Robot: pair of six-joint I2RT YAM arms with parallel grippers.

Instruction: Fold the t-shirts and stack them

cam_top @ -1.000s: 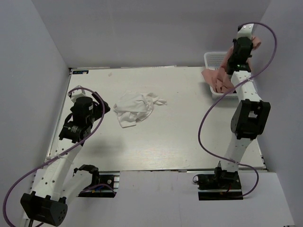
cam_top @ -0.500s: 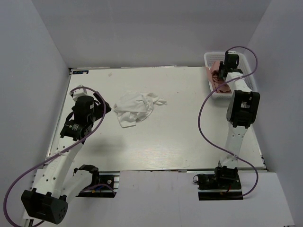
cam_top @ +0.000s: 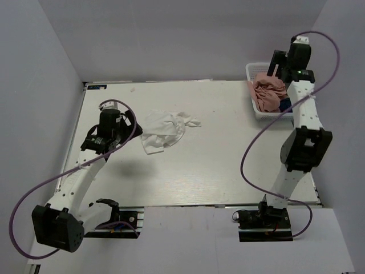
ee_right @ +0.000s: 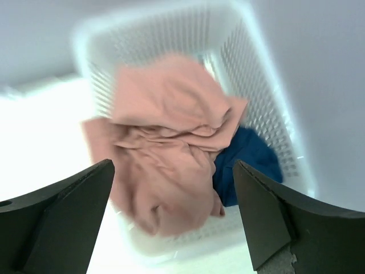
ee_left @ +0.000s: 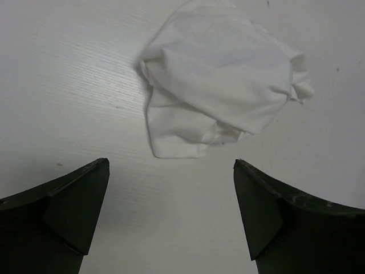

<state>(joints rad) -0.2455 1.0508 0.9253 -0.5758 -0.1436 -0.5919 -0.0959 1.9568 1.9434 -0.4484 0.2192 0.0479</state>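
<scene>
Left gripper (ee_left: 170,165) is spread wide, empty; the crumpled white t-shirt (ee_left: 222,85) lies just ahead of its fingertips; Right gripper (ee_right: 174,165), equally wide and empty, hangs over the lattice basket (ee_right: 268,85); pink t-shirt (ee_right: 165,131) directly beneath, navy t-shirt (ee_right: 248,165) beneath-right. Risk: a pinch on bunched cloth takes several layers; pink cloth draped over the rim may drag the basket.

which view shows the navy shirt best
The right wrist view: the navy shirt lies in the basket, partly under the pink shirt. The top external view shows only a blue sliver beside the pink; the left wrist view misses it.
</scene>
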